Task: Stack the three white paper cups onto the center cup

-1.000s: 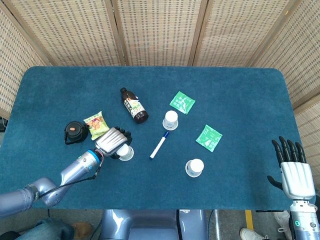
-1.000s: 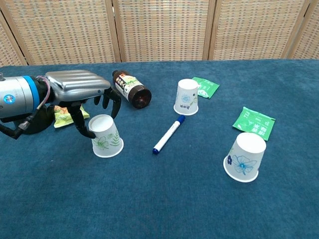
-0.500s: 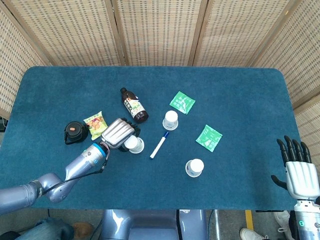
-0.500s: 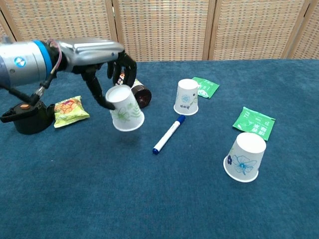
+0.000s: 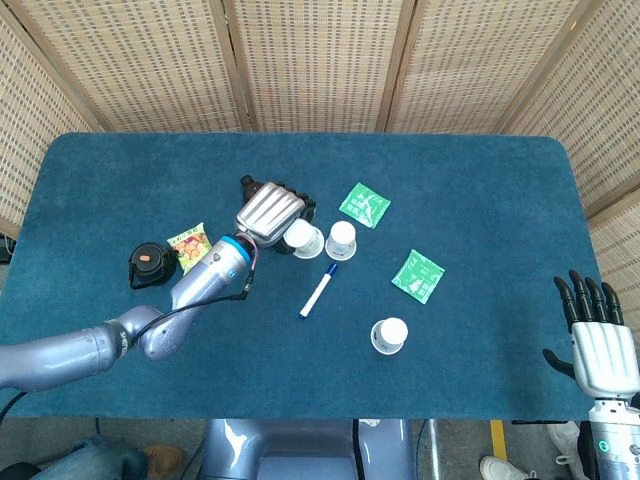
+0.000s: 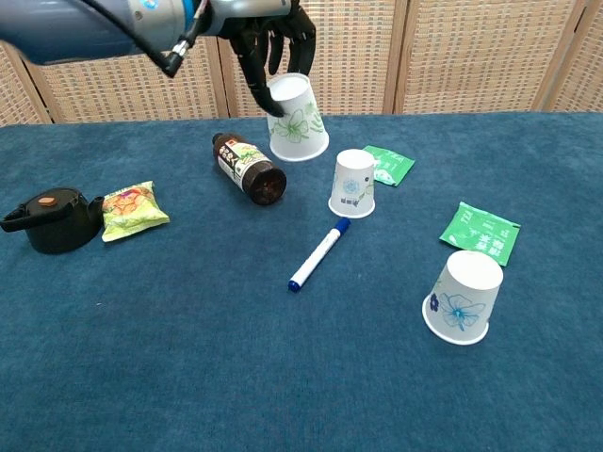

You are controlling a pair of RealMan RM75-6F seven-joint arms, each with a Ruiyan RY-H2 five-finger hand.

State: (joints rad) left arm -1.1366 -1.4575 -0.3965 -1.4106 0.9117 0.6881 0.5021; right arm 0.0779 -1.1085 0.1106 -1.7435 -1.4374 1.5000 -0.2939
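My left hand (image 5: 270,212) (image 6: 268,33) holds an upside-down white paper cup (image 6: 297,119) (image 5: 301,239) with a green leaf print, raised in the air just left of the center cup. The center cup (image 5: 341,240) (image 6: 353,184) stands upside down on the blue table, apart from the held cup. A third white cup (image 5: 389,335) (image 6: 462,297) with a blue flower print stands upside down near the front right. My right hand (image 5: 595,345) hangs open off the table's right front corner, holding nothing.
A blue marker (image 5: 318,291) (image 6: 319,254) lies in front of the center cup. A brown bottle (image 6: 249,169) lies on its side under my left hand. Two green packets (image 5: 364,205) (image 5: 418,275), a snack bag (image 5: 189,248) and a black lid (image 5: 146,265) lie around.
My left hand lifted the leaf-print cup off the table and carried it up and to the right, from the front left to beside the center cup. The right hand barely moved.
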